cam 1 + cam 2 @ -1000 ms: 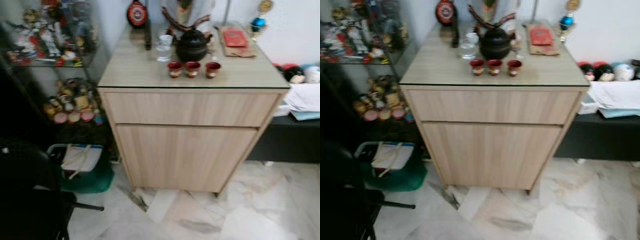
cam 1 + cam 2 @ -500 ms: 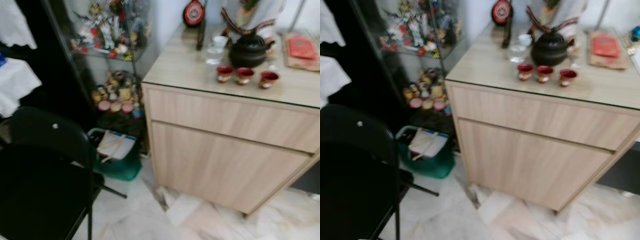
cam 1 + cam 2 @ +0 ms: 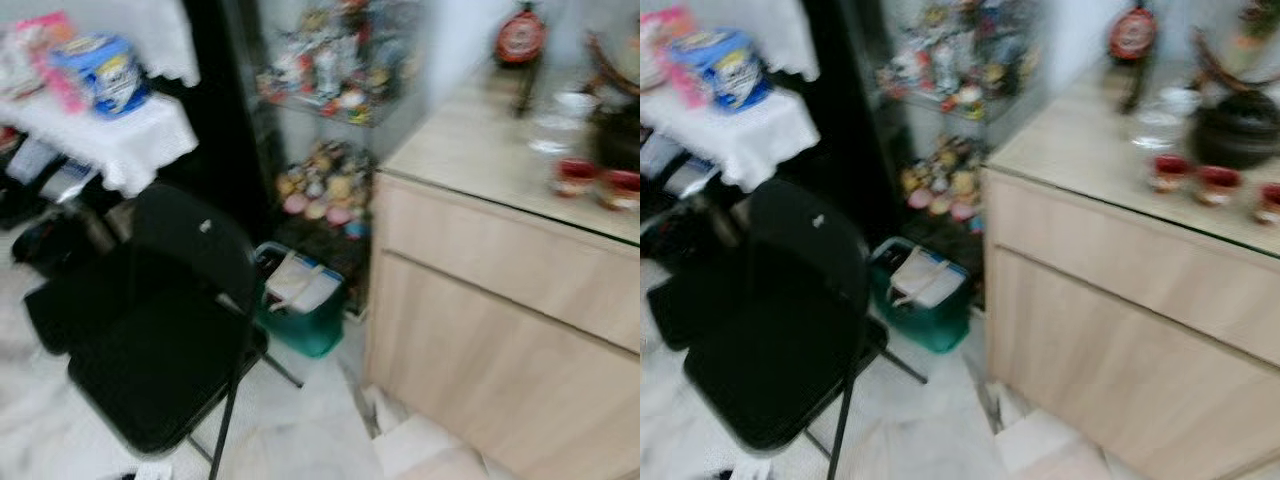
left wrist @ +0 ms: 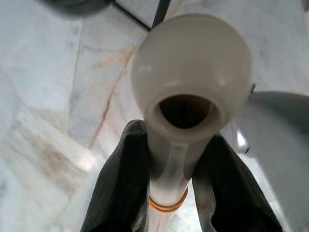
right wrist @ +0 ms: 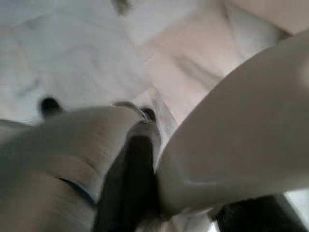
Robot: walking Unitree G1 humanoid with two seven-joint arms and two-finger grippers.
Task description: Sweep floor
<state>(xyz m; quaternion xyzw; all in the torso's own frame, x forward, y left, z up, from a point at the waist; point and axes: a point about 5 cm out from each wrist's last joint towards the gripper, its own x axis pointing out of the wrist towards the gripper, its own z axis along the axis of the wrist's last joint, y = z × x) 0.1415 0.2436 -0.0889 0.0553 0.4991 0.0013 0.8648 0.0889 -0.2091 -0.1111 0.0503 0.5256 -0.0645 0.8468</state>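
In the left wrist view my left gripper [image 4: 169, 193] is shut on a cream-white handle [image 4: 190, 92] with a hollow rounded end and an orange ring low on its shaft. Both black fingers [image 4: 120, 193] press its sides above the pale marble floor [image 4: 53, 96]. In the blurred right wrist view my right gripper [image 5: 193, 203] has its black fingers [image 5: 133, 183] on either side of a pale cream object [image 5: 241, 140], held over the same floor [image 5: 72, 58].
A black folding chair [image 3: 160, 340] stands at the left on the marble floor [image 3: 310, 440]. Behind it is a white-clothed table [image 3: 110, 140]. A green basket [image 3: 300, 310] sits beside a wooden cabinet [image 3: 500, 330] carrying a teapot [image 3: 1240, 130] and red cups. A glass shelf of figurines [image 3: 330, 80] stands behind.
The head camera has swung left: the cabinet has slid to the right of the picture, and the chair and white-clothed table have come into view.
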